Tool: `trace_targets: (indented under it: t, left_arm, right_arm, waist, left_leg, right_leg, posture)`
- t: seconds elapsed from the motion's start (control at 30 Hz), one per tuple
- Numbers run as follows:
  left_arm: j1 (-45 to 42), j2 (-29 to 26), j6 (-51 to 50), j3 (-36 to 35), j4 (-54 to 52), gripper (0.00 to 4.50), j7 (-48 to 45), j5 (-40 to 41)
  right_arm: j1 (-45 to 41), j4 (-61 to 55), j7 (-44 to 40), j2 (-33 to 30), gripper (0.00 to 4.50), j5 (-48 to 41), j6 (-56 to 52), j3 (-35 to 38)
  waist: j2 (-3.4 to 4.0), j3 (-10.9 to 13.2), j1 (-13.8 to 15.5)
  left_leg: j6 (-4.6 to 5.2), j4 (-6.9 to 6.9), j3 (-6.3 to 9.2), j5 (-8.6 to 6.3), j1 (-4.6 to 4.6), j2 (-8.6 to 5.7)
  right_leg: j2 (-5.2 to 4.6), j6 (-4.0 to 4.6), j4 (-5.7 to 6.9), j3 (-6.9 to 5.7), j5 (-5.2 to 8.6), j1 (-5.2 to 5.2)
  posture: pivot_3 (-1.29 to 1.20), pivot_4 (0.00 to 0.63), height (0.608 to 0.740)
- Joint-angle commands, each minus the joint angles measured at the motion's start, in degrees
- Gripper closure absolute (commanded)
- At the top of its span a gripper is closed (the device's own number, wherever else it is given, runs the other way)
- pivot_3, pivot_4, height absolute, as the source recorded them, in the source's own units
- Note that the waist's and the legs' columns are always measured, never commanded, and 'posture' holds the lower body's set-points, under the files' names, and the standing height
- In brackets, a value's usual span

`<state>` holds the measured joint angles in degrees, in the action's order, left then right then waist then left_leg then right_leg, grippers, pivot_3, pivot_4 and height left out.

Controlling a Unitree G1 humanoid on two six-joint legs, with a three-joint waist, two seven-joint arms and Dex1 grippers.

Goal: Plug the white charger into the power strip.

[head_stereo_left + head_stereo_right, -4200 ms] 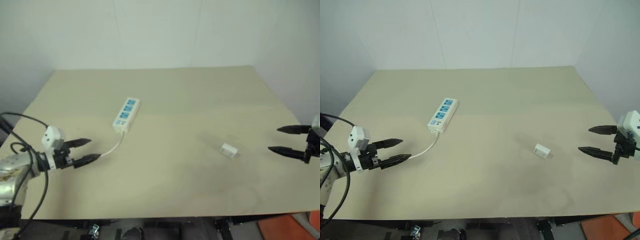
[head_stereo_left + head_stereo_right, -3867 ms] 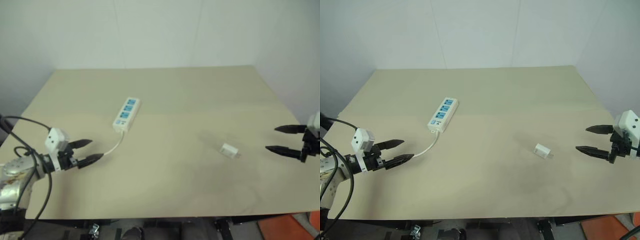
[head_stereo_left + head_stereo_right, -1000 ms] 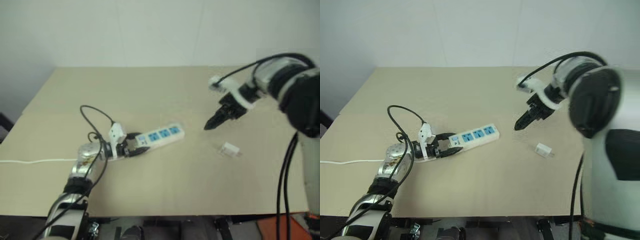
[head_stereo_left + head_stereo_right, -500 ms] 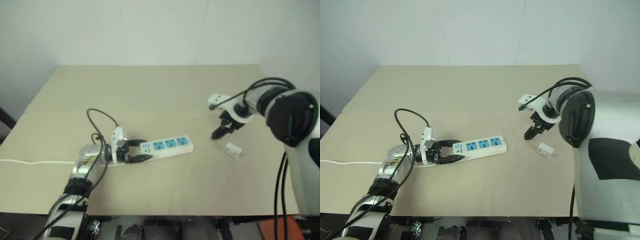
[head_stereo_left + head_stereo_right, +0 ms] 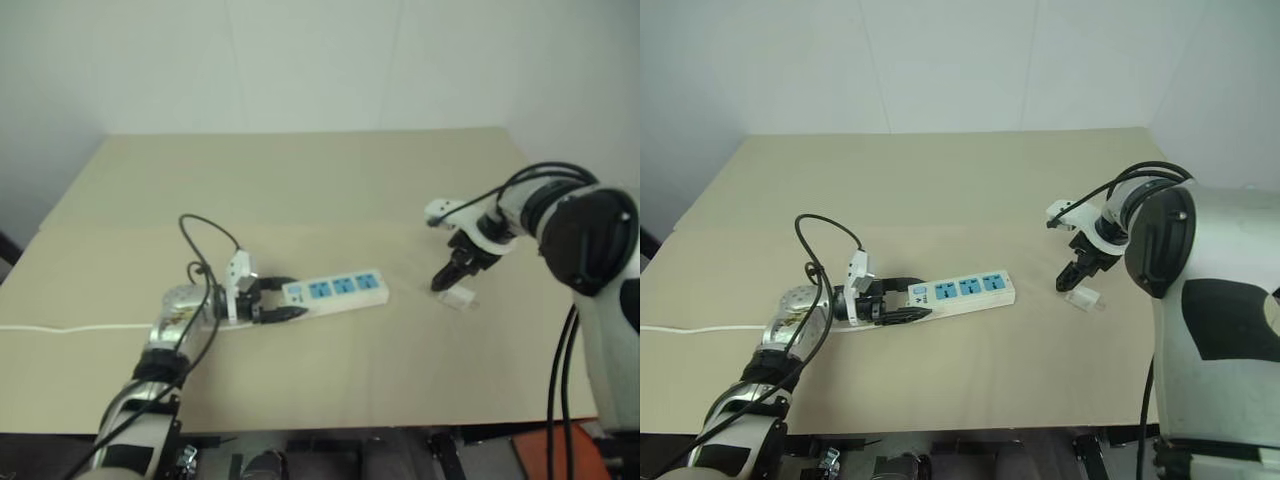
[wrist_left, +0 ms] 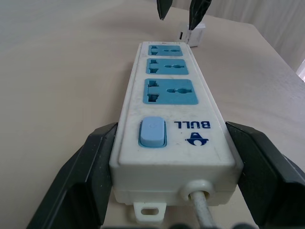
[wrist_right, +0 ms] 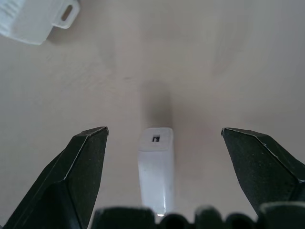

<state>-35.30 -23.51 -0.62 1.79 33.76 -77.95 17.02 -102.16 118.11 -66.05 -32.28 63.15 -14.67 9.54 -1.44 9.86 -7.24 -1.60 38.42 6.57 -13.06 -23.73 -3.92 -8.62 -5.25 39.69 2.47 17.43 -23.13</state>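
Note:
The power strip [image 5: 335, 289] lies across the middle of the tan table with its three blue socket faces up. My left gripper [image 5: 287, 299] is shut on its switch end, one black finger [image 6: 90, 162] on each long side. The white charger [image 5: 1085, 298] lies flat on the table to the right of the strip's free end. My right gripper [image 5: 1070, 281] points down right over the charger. It is open, and in the right wrist view the charger [image 7: 156, 167] lies between its spread fingers [image 7: 81, 167] without touching them.
The strip's thin white cord [image 5: 70, 326] runs left across the table toward its left edge. The tan table [image 5: 300, 180] has free room behind and in front of the strip. The strip's free end [image 7: 28, 19] lies close to the charger.
My right gripper has come down and in from the right, and now stands over the charger. The left gripper and the strip have moved to the right, and the strip now lies crosswise.

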Motion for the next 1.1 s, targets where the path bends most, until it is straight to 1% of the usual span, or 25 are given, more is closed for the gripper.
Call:
trace_targets:
  t: [0.03, 0.17, 0.27, 0.37, 0.47, 0.6, 0.67, 0.73, 0.8, 0.93, 1.03, 1.1]
  left_arm:
    - [-1.2, 0.1, 2.0, 0.3, 0.2, 1.24, 0.2, -0.7]
    - [-1.5, 0.2, 2.3, 0.4, 0.8, 1.24, 0.0, -0.7]
    - [-1.5, 0.0, 1.0, 0.7, 0.1, 1.24, -1.1, -0.3]
    - [-1.4, 0.0, 1.0, 0.6, 0.0, 1.24, -1.1, -0.3]
    - [-1.3, -0.1, 1.1, 0.6, 0.1, 1.24, -1.1, -0.4]
    - [-1.1, -0.3, 1.1, 0.5, -0.1, 1.24, -1.0, -0.4]
    - [-1.1, -0.3, 1.1, 0.6, -0.1, 1.24, -1.0, -0.5]
    - [-0.9, -0.3, 1.2, 0.6, -0.1, 1.24, -1.1, -0.5]
    - [-0.8, -0.3, 1.3, 0.6, -0.2, 1.24, -1.1, -0.5]
    - [-0.5, -0.2, 1.6, 0.5, -0.2, 1.24, -0.7, -0.5]
    - [-0.1, -0.2, 1.9, 0.5, -0.4, 1.24, -0.6, -0.6]
    - [0.0, -0.2, 1.9, 0.5, -0.5, 1.24, -0.5, -0.6]
  right_arm:
    - [2.7, 1.9, -0.9, -3.2, 0.00, 1.3, 10.9, 1.1]
    - [6.2, 1.9, -0.4, -5.8, 0.00, 2.2, 19.6, 1.3]
    - [7.7, 1.9, 0.4, -7.0, 0.00, 2.1, 21.7, 1.1]
    - [7.5, 1.9, 0.7, -6.6, 0.00, 1.4, 20.0, 1.0]
    - [5.1, 1.9, 0.2, -4.1, 0.00, 0.3, 12.1, 0.6]
    - [1.0, 1.9, 1.1, 2.9, 0.00, -1.2, -8.2, -0.9]
    - [-0.1, 1.9, 2.7, 5.8, 0.00, -1.4, -15.9, -1.4]
    - [-1.0, 1.9, 4.6, 7.7, 0.00, -2.1, -21.3, -1.0]
    - [-1.9, 1.9, 6.2, 8.8, 0.00, -2.4, -24.4, -0.3]
    - [-2.2, 1.9, 7.5, 9.0, 0.00, -2.0, -26.3, 0.4]
    - [-1.5, 1.9, 7.8, 8.0, 0.00, -1.4, -25.0, 0.4]
    - [-0.8, 1.9, 7.2, 6.6, 0.00, -0.3, -20.8, 0.0]
  waist:
    - [0.00, 0.0, 0.2]
    - [-0.01, 0.0, 0.1]
    - [-0.01, 0.0, 0.0]
    - [-0.01, 0.0, -0.1]
    - [-0.01, 0.0, -0.1]
    - [-0.01, 0.0, -0.2]
    - [0.00, 0.0, -0.1]
    - [0.01, 0.0, 0.0]
    - [0.01, 0.0, 0.4]
    - [0.01, 0.0, 0.4]
    - [0.01, 0.0, 0.3]
    - [0.01, 0.0, 0.3]
  left_leg:
    - [0.00, 0.02, 0.00, 0.00, -0.01, -0.01]
    - [0.01, 0.04, -0.04, -0.01, -0.02, -0.01]
    - [0.01, 0.06, -0.07, -0.01, -0.01, 0.00]
    - [0.02, 0.15, -0.08, -0.01, 0.00, 0.00]
    - [0.03, 0.26, -0.08, -0.02, 0.00, 0.00]
    - [0.04, 0.33, -0.09, -0.02, 0.02, 0.02]
    - [0.04, 0.36, -0.07, -0.02, 0.02, 0.02]
    - [0.04, 0.39, -0.03, -0.02, 0.01, 0.01]
    - [0.04, 0.38, 0.04, -0.02, 0.00, -0.01]
    - [0.04, 0.38, 0.36, -0.03, -0.02, -0.03]
    - [0.06, 0.38, 0.44, -0.03, -0.02, -0.04]
    - [0.07, 0.38, 0.44, -0.04, -0.02, -0.04]
  right_leg:
    - [0.00, 0.00, 0.00, 0.00, 0.00, 0.01]
    - [-0.02, 0.00, -0.03, 0.01, 0.00, 0.01]
    - [-0.02, 0.00, -0.03, 0.01, 0.00, 0.02]
    - [-0.02, 0.00, -0.03, 0.01, 0.00, 0.08]
    - [-0.01, 0.00, -0.02, 0.01, 0.00, 0.12]
    - [-0.01, 0.00, 0.16, 0.02, 0.00, 0.08]
    - [-0.01, 0.01, 0.28, 0.02, 0.00, 0.05]
    - [-0.01, 0.01, 0.33, 0.03, -0.01, 0.02]
    - [-0.01, 0.01, 0.33, 0.02, -0.01, 0.02]
    - [-0.02, 0.01, 0.32, 0.03, -0.01, -0.01]
    - [-0.02, 0.01, 0.33, 0.03, -0.01, -0.02]
    - [-0.02, 0.01, 0.34, 0.03, -0.01, -0.01]
  posture:
    - [0.00, 0.150, 0.740]
    - [0.00, 0.150, 0.740]
    - [0.00, 0.150, 0.740]
    - [0.00, 0.150, 0.740]
    - [0.00, 0.150, 0.740]
    - [0.00, 0.150, 0.740]
    - [0.00, 0.150, 0.740]
    - [0.00, 0.150, 0.740]
    - [0.00, 0.150, 0.740]
    - [0.00, 0.150, 0.740]
    - [0.00, 0.150, 0.740]
    - [0.00, 0.150, 0.740]
